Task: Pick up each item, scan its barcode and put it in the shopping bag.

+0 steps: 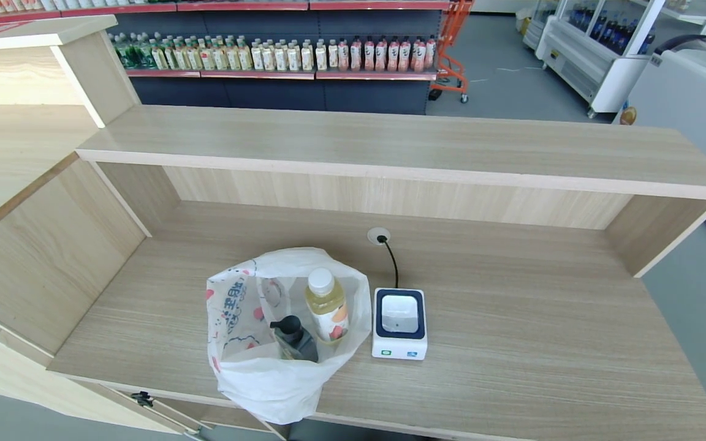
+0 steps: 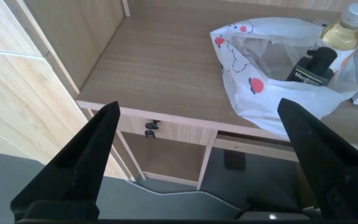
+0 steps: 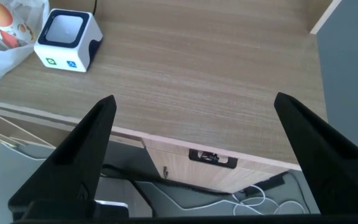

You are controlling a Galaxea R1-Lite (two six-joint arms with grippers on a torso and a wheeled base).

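Note:
A white shopping bag (image 1: 279,343) with red and blue print stands open on the wooden counter (image 1: 512,318). Inside it are a yellow drink bottle (image 1: 326,304) with a white cap and a dark pump bottle (image 1: 295,339). To the bag's right sits the white barcode scanner (image 1: 399,323), its black cable running to a hole in the counter. My left gripper (image 2: 197,162) hangs open just off the counter's front edge, above its top, short of the bag (image 2: 272,68). My right gripper (image 3: 194,162) is open too, off the front edge, with the scanner (image 3: 67,40) farther off.
A raised shelf (image 1: 390,144) and side walls enclose the counter's back and sides. Cabinet doors with latches (image 2: 151,127) lie under the front edge. Store shelves of bottles (image 1: 279,55) and freezers (image 1: 604,49) stand beyond.

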